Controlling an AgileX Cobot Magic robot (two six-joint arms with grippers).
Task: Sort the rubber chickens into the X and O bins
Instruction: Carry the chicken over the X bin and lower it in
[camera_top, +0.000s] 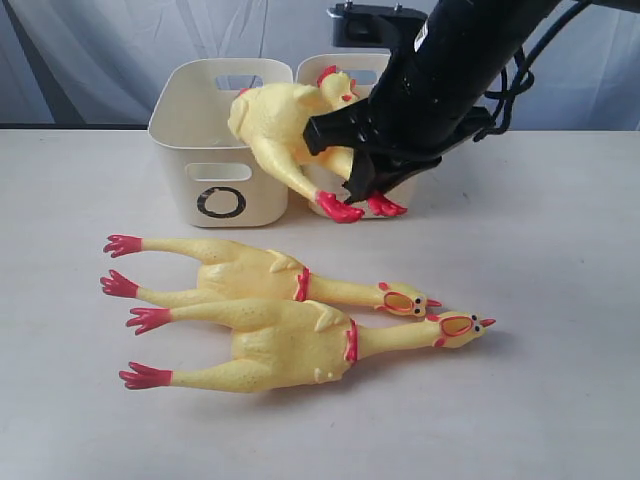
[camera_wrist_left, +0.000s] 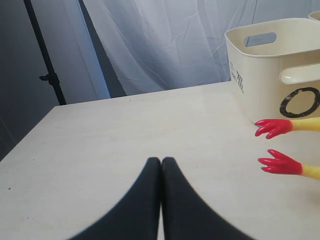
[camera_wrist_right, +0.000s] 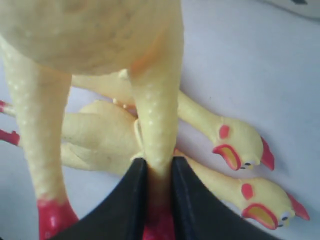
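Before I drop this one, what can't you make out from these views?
- Mark on the right-hand bin: exterior view, covered by the held chicken and right arm.
- Floor of the O bin: exterior view, behind its own front wall.
- Left claw: outside the exterior view's frame; only the left wrist view shows it.
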